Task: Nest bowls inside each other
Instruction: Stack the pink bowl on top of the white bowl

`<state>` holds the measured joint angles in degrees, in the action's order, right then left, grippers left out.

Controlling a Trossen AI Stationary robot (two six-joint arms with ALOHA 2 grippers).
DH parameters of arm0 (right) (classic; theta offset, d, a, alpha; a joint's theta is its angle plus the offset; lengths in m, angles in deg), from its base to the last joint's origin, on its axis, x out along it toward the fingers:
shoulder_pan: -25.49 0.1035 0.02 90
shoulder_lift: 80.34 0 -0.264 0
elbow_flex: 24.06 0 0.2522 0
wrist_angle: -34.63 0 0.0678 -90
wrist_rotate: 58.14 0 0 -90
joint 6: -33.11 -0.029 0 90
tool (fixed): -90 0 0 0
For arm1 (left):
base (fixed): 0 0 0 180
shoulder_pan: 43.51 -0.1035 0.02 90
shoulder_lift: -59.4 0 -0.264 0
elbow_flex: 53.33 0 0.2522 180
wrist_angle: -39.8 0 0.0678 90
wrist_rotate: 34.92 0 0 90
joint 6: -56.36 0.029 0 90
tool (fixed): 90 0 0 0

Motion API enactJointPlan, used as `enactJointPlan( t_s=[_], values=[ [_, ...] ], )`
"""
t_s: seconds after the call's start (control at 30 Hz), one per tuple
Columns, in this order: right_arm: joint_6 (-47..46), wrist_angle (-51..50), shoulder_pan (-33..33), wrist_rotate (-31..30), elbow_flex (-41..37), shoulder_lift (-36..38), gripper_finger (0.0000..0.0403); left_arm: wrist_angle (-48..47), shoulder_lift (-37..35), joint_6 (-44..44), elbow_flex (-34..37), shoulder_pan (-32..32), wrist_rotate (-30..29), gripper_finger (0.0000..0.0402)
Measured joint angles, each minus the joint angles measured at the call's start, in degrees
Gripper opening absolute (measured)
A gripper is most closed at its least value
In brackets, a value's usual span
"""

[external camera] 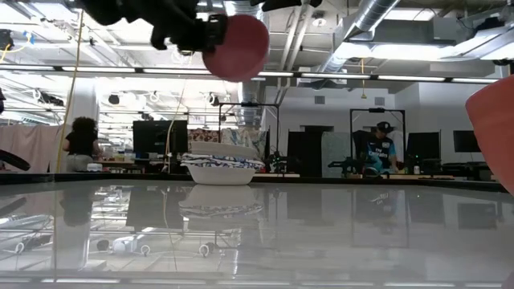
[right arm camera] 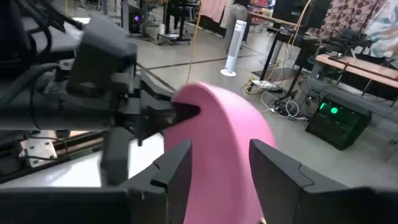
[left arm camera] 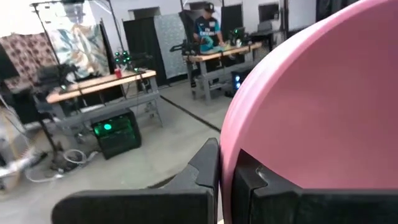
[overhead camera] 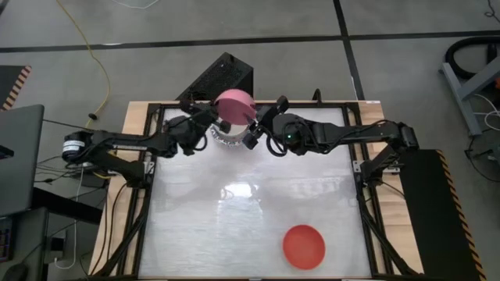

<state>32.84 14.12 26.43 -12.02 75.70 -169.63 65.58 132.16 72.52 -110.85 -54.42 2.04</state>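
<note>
The pink bowl point(overhead camera: 234, 106) hangs in the air directly above the stack of blue-rimmed bowls point(overhead camera: 227, 136) at the far edge of the table point(overhead camera: 258, 211), its rim pinched between the closed fingers of the left gripper point(overhead camera: 215, 119), which reaches in from the stack's left side. The right gripper point(overhead camera: 258, 125) sits just right of the stack with its fingers spread apart on either side of the pink bowl's edge, not clamping it. The red bowl point(overhead camera: 303, 246) lies alone well apart from the stack, near the table's front right; no writing is legible.

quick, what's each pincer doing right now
left pincer: shut on the rim of the pink bowl, held up above the bowl stack.
right pincer: open, fingers either side of the pink bowl's rim, not clamping it.
</note>
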Motion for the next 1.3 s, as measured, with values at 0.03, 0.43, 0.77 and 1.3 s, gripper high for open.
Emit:
enactJointPlan(
  t_s=[0.03, 0.43, 0.77, 1.3],
  values=[
    [0.5, 0.0, 0.0, 0.0, 0.0, 0.0, 0.0183, -0.1, 1.4, 1.3, -1.3, 0.0, -0.5, 0.0],
    [10.2, -0.5, 0.9, -13.3, 0.0, 0.0, 0.0184, 0.5, 7.9, 8.2, -9.8, -0.6, -2.3, 0.0],
    [8.7, -0.7, -1.8, -13.3, 0.0, 0.0, 0.0184, 8.6, 7.9, 11.5, -9.8, -1.4, 1.1, 0.0],
    [1.3, -0.5, -6.0, -12.9, 0.0, -0.1, 0.0159, 12.4, 7.9, 11.6, -9.8, -1.4, 3.9, 0.0]
  ],
)
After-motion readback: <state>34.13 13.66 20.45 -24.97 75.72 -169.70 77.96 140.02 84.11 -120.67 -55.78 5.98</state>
